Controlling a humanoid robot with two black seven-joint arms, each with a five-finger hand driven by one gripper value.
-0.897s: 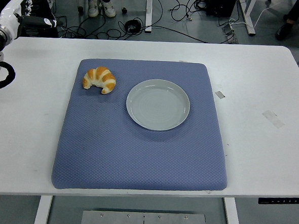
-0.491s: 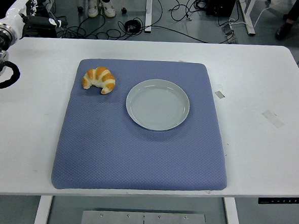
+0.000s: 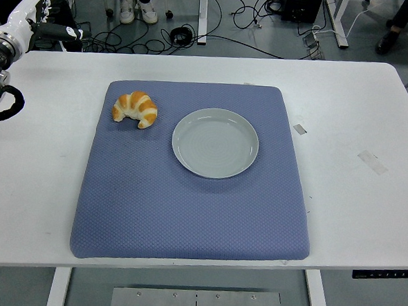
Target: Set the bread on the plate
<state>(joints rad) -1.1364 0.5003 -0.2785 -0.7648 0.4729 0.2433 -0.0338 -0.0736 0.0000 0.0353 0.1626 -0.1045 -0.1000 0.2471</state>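
A golden croissant lies on the blue mat near its far left corner. Just right of it an empty pale grey plate sits on the mat's far half. My left hand hovers at the table's far left corner, well left of and beyond the croissant, its white fingers spread and holding nothing. The right arm does not show.
Two strips of tape are stuck on the white table right of the mat. Cables and a person's shoes lie on the floor beyond the far edge.
My left hand has stayed in place at the table's far left corner. Croissant and plate have not moved.
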